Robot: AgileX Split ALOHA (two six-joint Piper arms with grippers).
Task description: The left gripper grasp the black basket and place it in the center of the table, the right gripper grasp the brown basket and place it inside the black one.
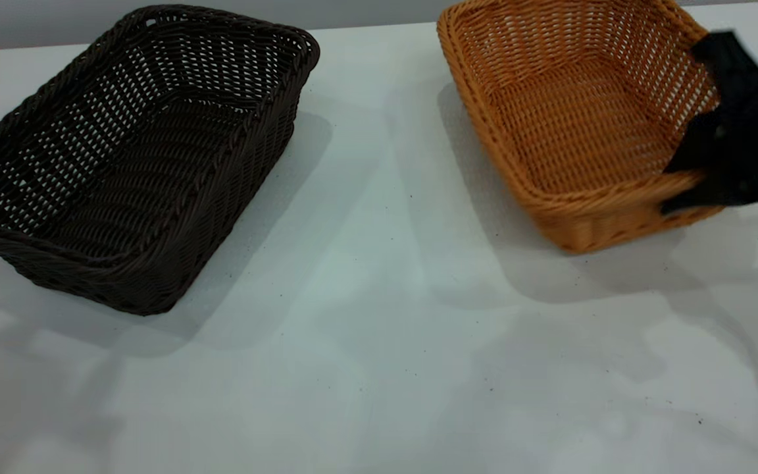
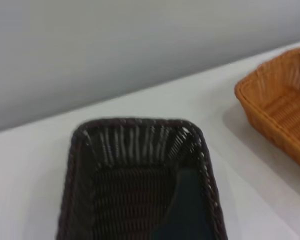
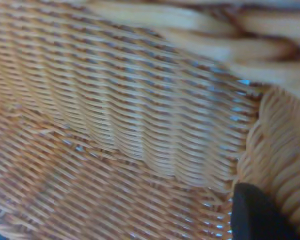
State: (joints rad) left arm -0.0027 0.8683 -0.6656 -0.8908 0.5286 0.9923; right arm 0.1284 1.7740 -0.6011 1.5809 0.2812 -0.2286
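The black basket (image 1: 135, 151) rests on the table (image 1: 379, 342) at the left, empty and with its mouth up. It also fills the lower part of the left wrist view as the black basket (image 2: 140, 185). A dark blurred part of my left gripper (image 2: 187, 212) shows in front of it there; the exterior view does not show that gripper. The brown basket (image 1: 576, 118) sits at the back right. My right gripper (image 1: 701, 122) is closed on its rim at the near right corner, one finger on each side of the wall. One black fingertip (image 3: 255, 215) sits against the brown basket (image 3: 115, 125) weave.
A wide stretch of bare table lies between the two baskets and in front of them. A grey wall (image 2: 140, 50) runs behind the table's far edge.
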